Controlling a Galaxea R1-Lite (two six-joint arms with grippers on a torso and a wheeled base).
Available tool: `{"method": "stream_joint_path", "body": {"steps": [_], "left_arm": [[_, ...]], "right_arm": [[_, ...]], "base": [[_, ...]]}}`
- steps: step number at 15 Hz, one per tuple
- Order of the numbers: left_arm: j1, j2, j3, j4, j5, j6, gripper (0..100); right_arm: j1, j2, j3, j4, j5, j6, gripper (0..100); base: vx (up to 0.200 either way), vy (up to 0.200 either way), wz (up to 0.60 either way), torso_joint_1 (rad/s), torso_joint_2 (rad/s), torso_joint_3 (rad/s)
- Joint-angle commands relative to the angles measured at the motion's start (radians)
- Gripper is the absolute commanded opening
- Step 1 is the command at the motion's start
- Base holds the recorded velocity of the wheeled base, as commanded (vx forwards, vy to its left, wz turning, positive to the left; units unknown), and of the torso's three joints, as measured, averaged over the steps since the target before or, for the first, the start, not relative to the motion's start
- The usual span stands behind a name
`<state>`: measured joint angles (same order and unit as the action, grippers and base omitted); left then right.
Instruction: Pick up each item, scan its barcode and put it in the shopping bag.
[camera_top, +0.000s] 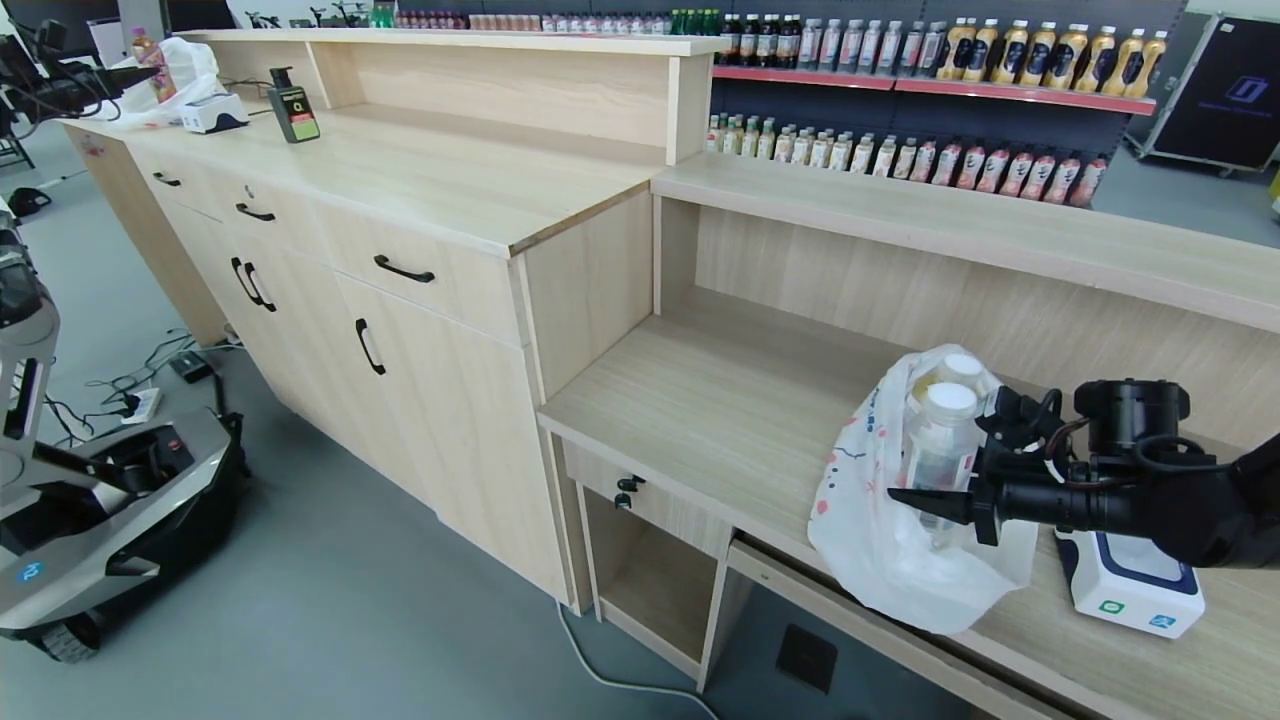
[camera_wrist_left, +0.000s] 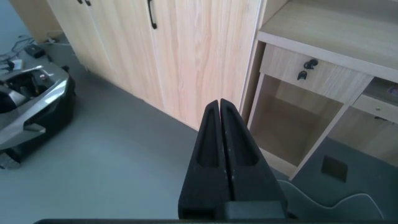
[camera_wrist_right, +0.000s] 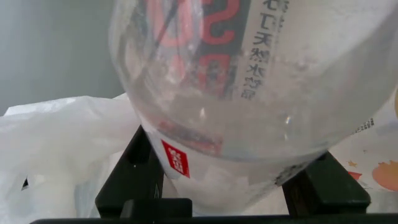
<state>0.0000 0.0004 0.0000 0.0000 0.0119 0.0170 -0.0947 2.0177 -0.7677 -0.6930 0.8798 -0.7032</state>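
right gripper over the lower counter, closed around a clear bottle with a white cap. the bottle stands upright, its lower part inside the open mouth of the white shopping bag, which rests on the counter near the front edge. a second white-capped bottle stands in the bag just behind the held one. a white and blue scanner lies on the counter just beside the bag, under the right arm. in the right wrist view, the two dark fingers flank the bottle, with the bag below. left gripper has its fingers pressed together, holding nothing, above the grey floor in front of the wooden cabinet.
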Motion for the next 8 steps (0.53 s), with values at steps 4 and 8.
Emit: {"method": "stream_joint_path", "body": {"steps": [4,8], "left_arm": [[0.000,0.000,0.000,0.000,0.000,0.000,0],[0.000,0.000,0.000,0.000,0.000,0.000,0]], "right_arm": [[0.001,0.052,-0.010,-0.014,0.001,-0.001,0],[0.001,0.067,-0.009,-0.014,0.001,-0.002,0]], "base": [[0.000,0.000,0.00,0.000,0.00,0.000],[0.000,0.000,0.00,0.000,0.00,0.000]]}}
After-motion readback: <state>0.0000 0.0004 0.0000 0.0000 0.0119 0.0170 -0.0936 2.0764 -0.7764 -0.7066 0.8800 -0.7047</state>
